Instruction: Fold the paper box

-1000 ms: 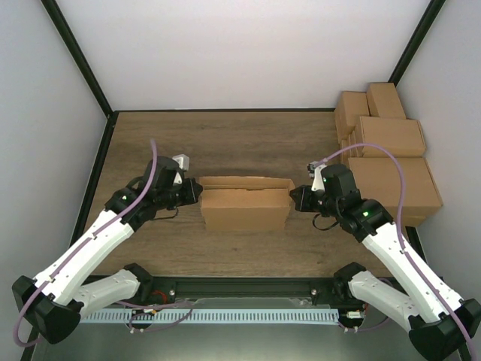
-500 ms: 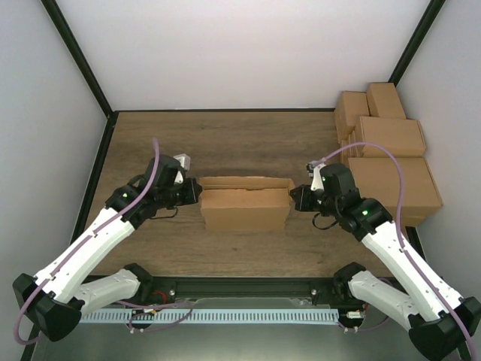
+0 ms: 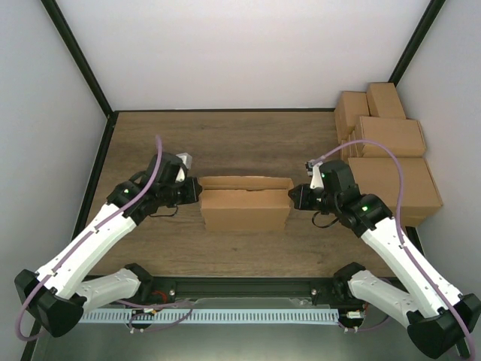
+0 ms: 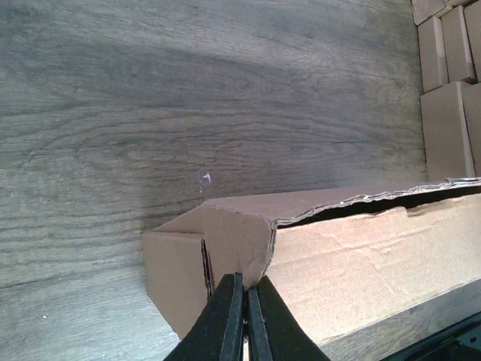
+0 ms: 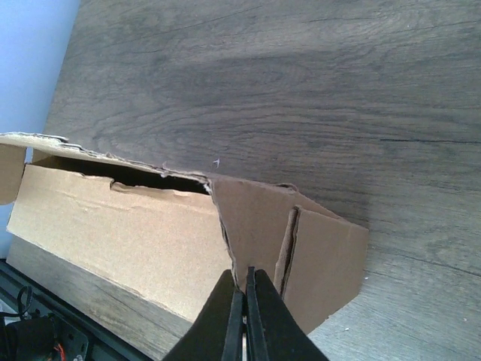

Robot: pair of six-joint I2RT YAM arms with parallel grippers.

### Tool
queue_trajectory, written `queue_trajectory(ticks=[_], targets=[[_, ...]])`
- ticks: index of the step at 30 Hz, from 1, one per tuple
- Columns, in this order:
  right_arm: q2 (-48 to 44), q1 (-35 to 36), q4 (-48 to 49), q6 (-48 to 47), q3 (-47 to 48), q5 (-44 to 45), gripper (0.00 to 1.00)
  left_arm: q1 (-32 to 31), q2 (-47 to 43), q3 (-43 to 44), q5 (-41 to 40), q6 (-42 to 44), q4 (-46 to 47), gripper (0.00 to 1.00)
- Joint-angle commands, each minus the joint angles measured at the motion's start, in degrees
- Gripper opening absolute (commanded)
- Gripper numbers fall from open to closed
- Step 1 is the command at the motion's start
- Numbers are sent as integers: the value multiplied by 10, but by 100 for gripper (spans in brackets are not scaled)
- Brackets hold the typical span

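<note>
On the bench (image 3: 225,143), mid-centre, well left of stacked finished cartons (image 3: 387,150): paper box (image 3: 246,203), walls up, lid gaping along one long edge. Probably mid-step on the end flaps; next likely calls for tucking ends in, pressing lid shut. Left gripper (image 3: 197,194), right gripper (image 3: 294,197): jaws all but closed, pinching one end wall each.

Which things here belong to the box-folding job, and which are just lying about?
In the job: box; left gripper, shut on its left end; right gripper, shut on its right end.
Lying about: closed cartons, stacked at the far right of the table.
</note>
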Motion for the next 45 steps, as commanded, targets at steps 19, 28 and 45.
queue_trajectory(ticks=[19, 28, 45], targets=[[-20, 7, -26, 43, -68, -39, 1, -6, 23, 14, 23, 25, -69, 4], [-19, 7, -59, 21, -47, -10, 1, -6, 21, 8, 22, 24, -67, 4], [-21, 7, -62, 26, -71, -10, 1, -6, 16, 5, 23, 24, -67, 4]])
